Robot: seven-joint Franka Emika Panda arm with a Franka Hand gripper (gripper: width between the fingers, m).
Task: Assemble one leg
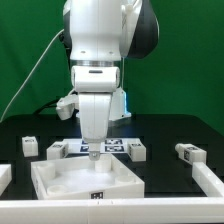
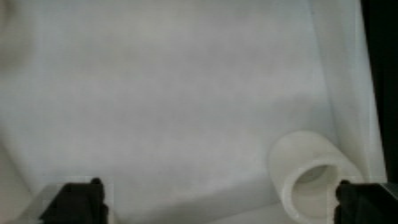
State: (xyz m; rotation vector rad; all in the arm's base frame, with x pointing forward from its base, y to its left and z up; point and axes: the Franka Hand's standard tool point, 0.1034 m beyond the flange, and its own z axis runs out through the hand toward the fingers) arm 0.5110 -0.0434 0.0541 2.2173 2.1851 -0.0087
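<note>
My gripper [image 1: 92, 156] hangs just above the far part of the large flat white square piece [image 1: 60, 176] at the front of the table. In the wrist view the two dark fingertips [image 2: 75, 200] stand wide apart with nothing between them, so the gripper [image 2: 221, 203] is open and empty over the white surface [image 2: 160, 100], near a round corner hole [image 2: 320, 178]. Small white blocky legs with marker tags lie on the black table: one [image 1: 29, 146] at the exterior view's left, one [image 1: 57, 150] beside it, one [image 1: 137, 151] right of the gripper, one [image 1: 189, 153] at the far right.
The marker board [image 1: 108, 146] lies behind the gripper. A white piece [image 1: 4, 177] sits at the exterior view's left edge and another [image 1: 212, 178] at the right edge. A cable runs along the green backdrop at the left.
</note>
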